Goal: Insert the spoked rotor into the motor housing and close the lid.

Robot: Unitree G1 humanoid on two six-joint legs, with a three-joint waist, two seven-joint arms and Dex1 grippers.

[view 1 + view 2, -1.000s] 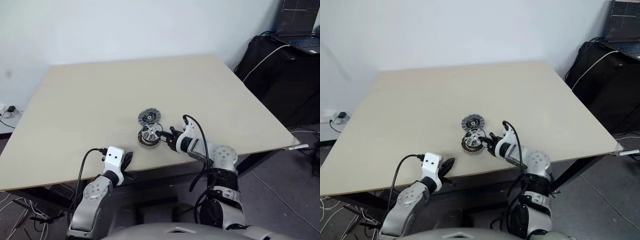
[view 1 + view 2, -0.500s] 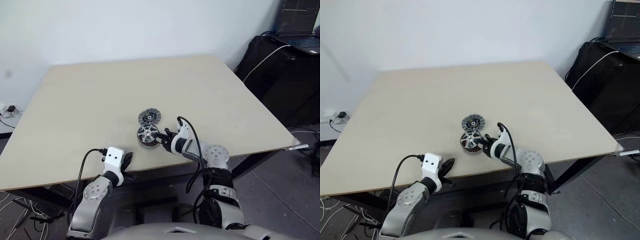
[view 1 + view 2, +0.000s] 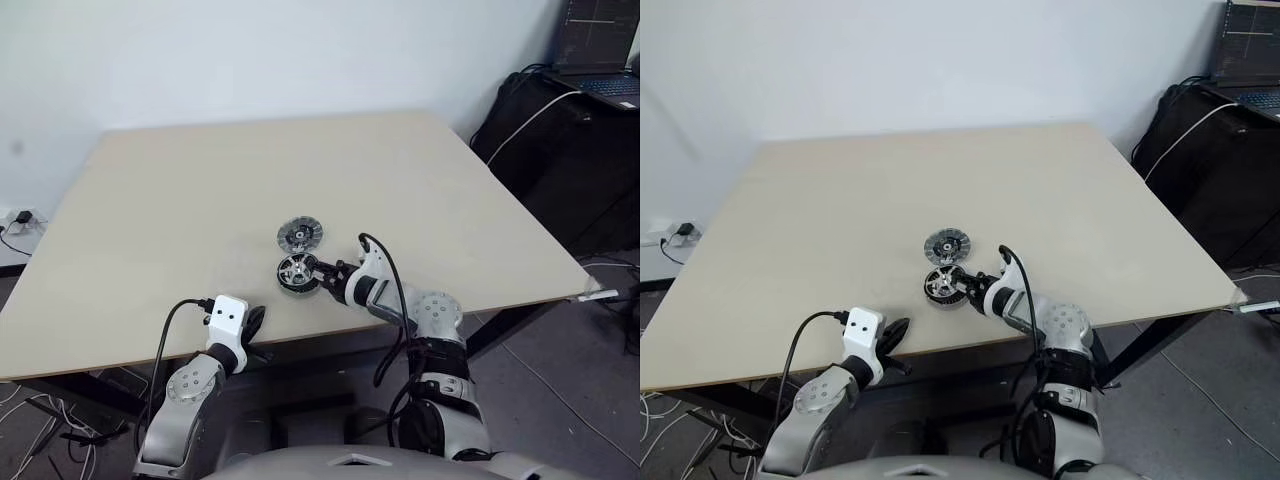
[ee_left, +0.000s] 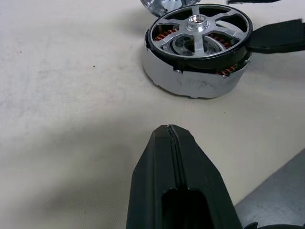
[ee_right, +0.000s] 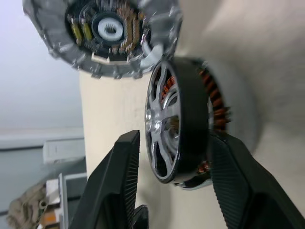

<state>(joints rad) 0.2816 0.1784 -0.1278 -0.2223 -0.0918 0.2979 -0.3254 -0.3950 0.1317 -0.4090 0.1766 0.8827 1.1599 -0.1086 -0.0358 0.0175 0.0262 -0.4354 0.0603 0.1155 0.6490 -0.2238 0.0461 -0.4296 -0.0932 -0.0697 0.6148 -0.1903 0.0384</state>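
Observation:
The spoked rotor [image 4: 198, 31], silver with a dark rim, rests on the motor housing [image 4: 190, 81], not fully seated; copper windings show under its spokes. This stack stands near the table's front edge [image 3: 295, 271]. Just behind it lies the lid [image 3: 299, 235], ribbed rim, inner face up. My right gripper [image 3: 322, 271] reaches in from the right. Its fingers [image 5: 114, 181] stand open on either side of the rotor's rim [image 5: 174, 129], with a gap on one side. My left gripper [image 4: 169, 129] is shut and empty, a short way in front of the housing at the table edge [image 3: 255, 320].
The beige table [image 3: 200, 190] stretches wide to the back and both sides of the parts. Its front edge runs right under my left gripper. A black stand with a laptop [image 3: 600, 80] and cables stands off the table's right.
The rotor, tilted on the housing in the right gripper a second ago, now rests on it, still slightly tilted. The right gripper's fingers have spread apart. The left arm stayed still.

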